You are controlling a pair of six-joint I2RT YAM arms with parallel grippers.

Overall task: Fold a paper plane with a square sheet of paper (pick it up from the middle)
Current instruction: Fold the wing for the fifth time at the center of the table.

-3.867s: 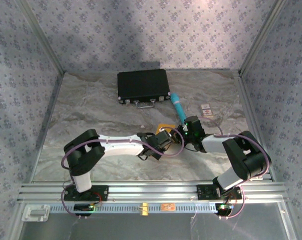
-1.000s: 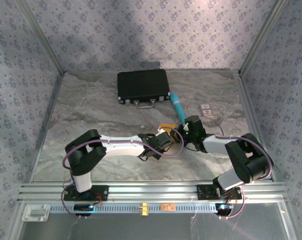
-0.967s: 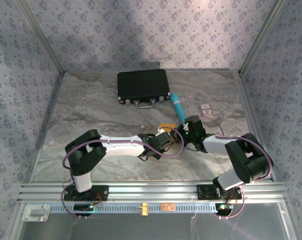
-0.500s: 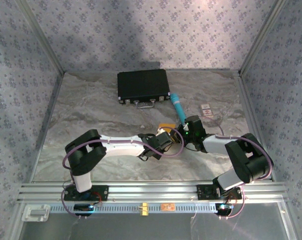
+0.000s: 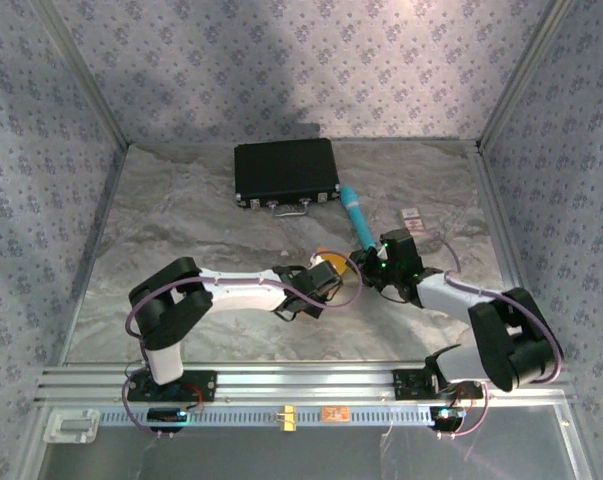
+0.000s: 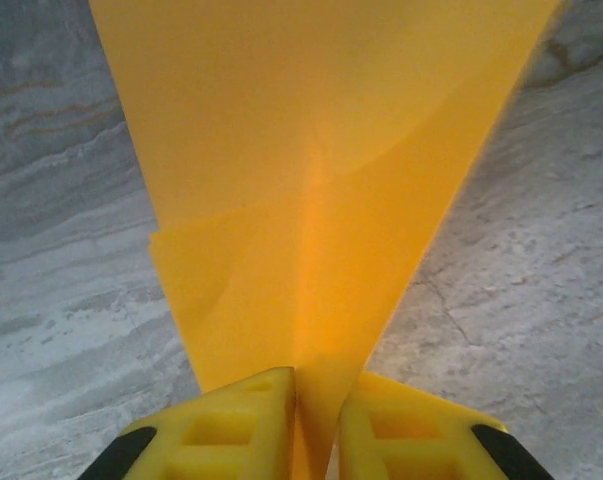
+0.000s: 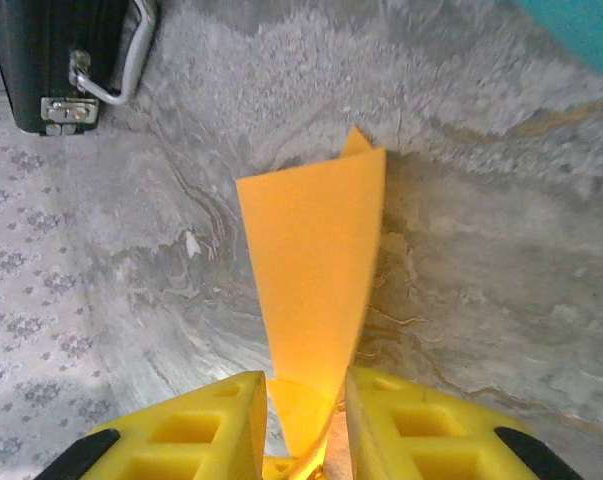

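Left gripper (image 6: pixel 317 425) is slightly open around the folded orange paper (image 6: pixel 321 160), arm-side of the black case (image 5: pixel 286 172). Right gripper (image 7: pixel 303 425) has its jaws slightly parted around the paper's narrow end.

The sheet of paper (image 6: pixel 321 180) is orange-yellow and has been folded into a long wedge, wide at one end and narrow at the other. A crease runs down its middle, and one folded flap is seen overlapping on one side. Its narrow end is between the left gripper's slightly parted jaws, and it is over the middle of the table (image 5: pixel 181 220).
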